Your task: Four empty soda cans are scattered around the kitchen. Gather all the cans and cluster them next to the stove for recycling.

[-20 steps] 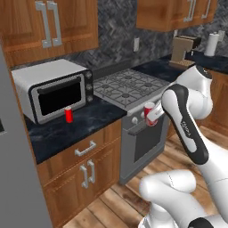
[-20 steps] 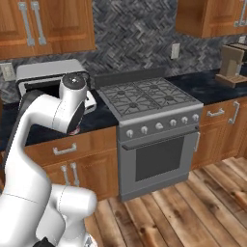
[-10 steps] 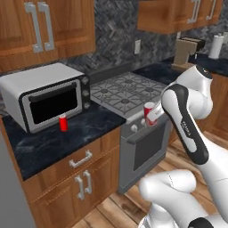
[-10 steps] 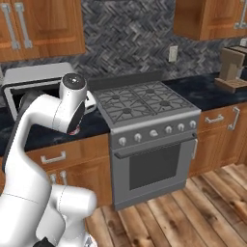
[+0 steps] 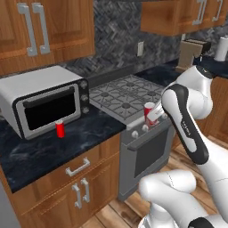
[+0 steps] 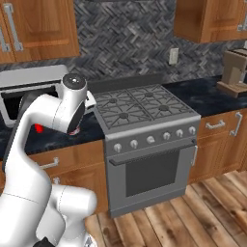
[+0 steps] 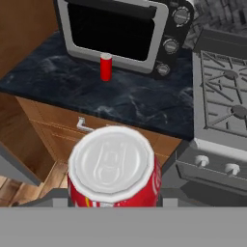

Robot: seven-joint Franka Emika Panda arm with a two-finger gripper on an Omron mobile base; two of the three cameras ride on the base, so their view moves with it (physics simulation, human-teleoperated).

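Orange-brown cabinets and a grey herringbone wall framed the black marbled counter (image 5: pixel 84 133), where a silver toaster oven (image 5: pixel 44 102) sat to the left of the stove (image 5: pixel 127 95). One plain red can (image 5: pixel 59 129) stood upright on the counter just in front of the oven door, apart from the stove. The pincer (image 5: pixel 151 116) was clenched on a red-and-white can (image 5: pixel 149 111), carried upright off the stove's front edge, above the row of knobs (image 6: pixel 149 140); the hand view looked straight down on that can's silver top.

To finish this step well, I judged the arm should swing the can left over the bare counter between the stove and the red can, lower it level until its base met the stone, and only then let go. Tilting risked a topple; setting it on the grates would have left it unsteady.
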